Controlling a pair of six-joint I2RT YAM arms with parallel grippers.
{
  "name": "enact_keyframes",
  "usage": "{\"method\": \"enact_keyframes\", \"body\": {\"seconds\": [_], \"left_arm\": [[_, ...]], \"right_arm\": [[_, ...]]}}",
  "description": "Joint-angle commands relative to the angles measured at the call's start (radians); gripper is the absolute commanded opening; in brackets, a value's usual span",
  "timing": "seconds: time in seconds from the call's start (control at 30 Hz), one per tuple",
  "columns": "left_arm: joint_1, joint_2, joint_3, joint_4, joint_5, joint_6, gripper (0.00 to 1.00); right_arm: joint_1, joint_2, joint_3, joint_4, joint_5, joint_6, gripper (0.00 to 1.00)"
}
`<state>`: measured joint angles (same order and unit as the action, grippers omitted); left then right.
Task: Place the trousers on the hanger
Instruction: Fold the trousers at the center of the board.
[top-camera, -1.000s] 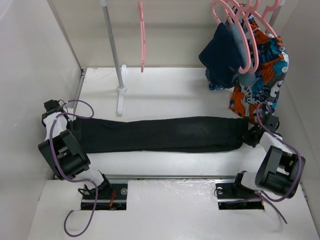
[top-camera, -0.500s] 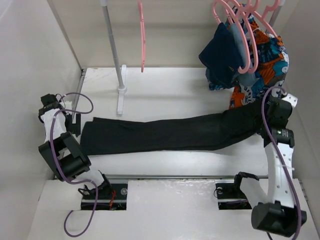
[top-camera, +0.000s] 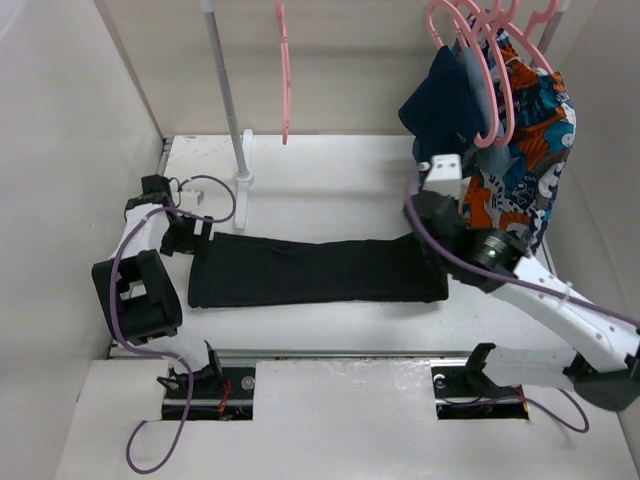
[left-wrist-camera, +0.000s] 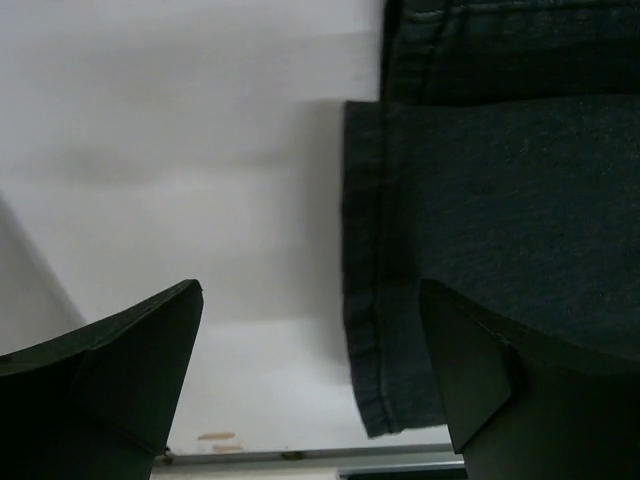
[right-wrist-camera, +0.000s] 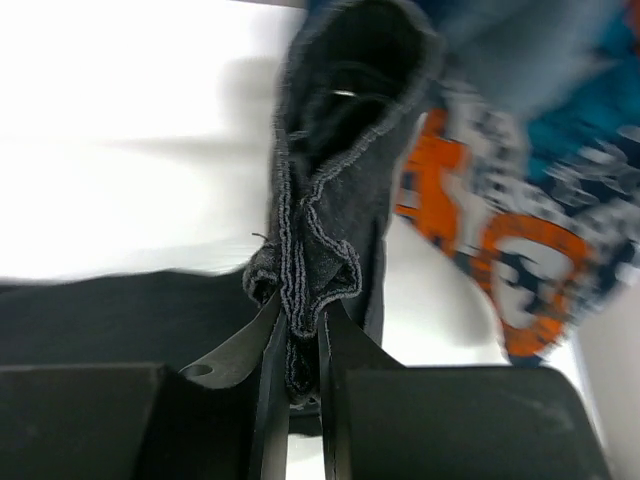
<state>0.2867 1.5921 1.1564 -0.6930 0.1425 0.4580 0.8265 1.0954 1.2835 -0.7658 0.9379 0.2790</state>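
R arm, nearest us: its claw (right-wrist-camera: 298, 322) is pressed tight on a bunched, seamed end of the black trousers (top-camera: 310, 272), which we see folded up in the pinch. The rest of the garment lies flat, stretched L to R across the middle of the white bench (top-camera: 330, 180). At its other end the L arm's claw (left-wrist-camera: 310, 300) hangs spread wide, one finger over the stitched fabric edge, the other over bare bench; it grips nothing. Farther back, the single pink hanger (top-camera: 285, 70) hangs edge-on beside the rack pole (top-camera: 225, 90), well apart from the trousers. Far R: bunched pink hangers (top-camera: 480, 60) w/ a navy garment (top-camera: 450, 110) & an orange-blue patterned cloth (top-camera: 520, 140).
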Motion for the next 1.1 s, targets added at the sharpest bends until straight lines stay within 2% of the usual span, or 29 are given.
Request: {"method": "enact_keyframes", "body": {"seconds": [0.0,0.03,0.07,0.13,0.17,0.23,0.27,0.33,0.43,0.47,0.6,0.73,0.77,0.8,0.87,0.9,1.0,1.07], "left_arm": [[-0.027,0.046,-0.058,0.05,-0.039,-0.041,0.86],[-0.037,0.067,-0.082,0.088,-0.096,-0.05,0.73],[-0.037,0.068,-0.095,0.089,-0.096,-0.05,0.66],[-0.037,0.077,-0.104,0.115,-0.126,-0.05,0.53],[-0.037,0.077,-0.115,0.127,-0.126,-0.05,0.37],[-0.047,0.077,-0.124,0.139,-0.112,-0.041,0.24],[-0.061,0.077,-0.138,0.139,-0.103,-0.041,0.16],[-0.084,0.077,-0.152,0.159,-0.103,-0.028,0.06],[-0.093,0.077,-0.162,0.159,-0.093,-0.028,0.06],[-0.093,0.077,-0.162,0.17,-0.093,-0.028,0.0],[-0.093,0.077,-0.172,0.181,-0.093,-0.028,0.0],[-0.093,0.097,-0.161,0.181,-0.093,-0.028,0.0],[-0.093,0.097,-0.15,0.181,-0.093,-0.042,0.03],[-0.093,0.097,-0.135,0.17,-0.093,-0.042,0.11],[-0.058,0.097,-0.109,0.15,-0.069,-0.068,0.34],[-0.043,0.097,-0.072,0.138,-0.035,-0.068,0.49],[0.008,0.097,-0.006,0.107,-0.005,-0.114,0.62],[0.028,0.106,0.023,0.084,0.023,-0.13,0.63]], "right_arm": [[0.187,0.075,0.108,-0.004,0.188,0.115,0.0],[0.254,0.127,0.141,0.047,0.199,0.115,0.0],[0.255,0.155,0.161,0.075,0.199,0.115,0.0],[0.331,0.216,0.238,0.129,0.211,0.115,0.0],[0.354,0.28,0.267,0.19,0.222,0.097,0.0],[0.405,0.342,0.319,0.281,0.21,0.037,0.0],[0.417,0.371,0.354,0.4,0.2,-0.009,0.0],[0.428,0.457,0.385,0.491,0.144,-0.079,0.0],[0.438,0.593,0.482,0.565,0.061,-0.093,0.0],[0.447,0.63,0.514,0.565,0.029,-0.104,0.0],[0.467,0.776,0.663,0.606,-0.118,-0.141,0.0],[0.467,0.915,0.727,0.617,-0.284,-0.141,0.0],[0.467,0.934,0.737,0.617,-0.304,-0.141,0.0],[0.467,0.952,0.737,0.617,-0.335,-0.141,0.0],[0.467,0.992,0.728,0.617,-0.358,-0.141,0.0],[0.467,1.004,0.728,0.617,-0.358,-0.141,0.0],[0.467,1.035,0.728,0.617,-0.378,-0.153,0.0],[0.467,1.046,0.728,0.617,-0.416,-0.175,0.0]]}}
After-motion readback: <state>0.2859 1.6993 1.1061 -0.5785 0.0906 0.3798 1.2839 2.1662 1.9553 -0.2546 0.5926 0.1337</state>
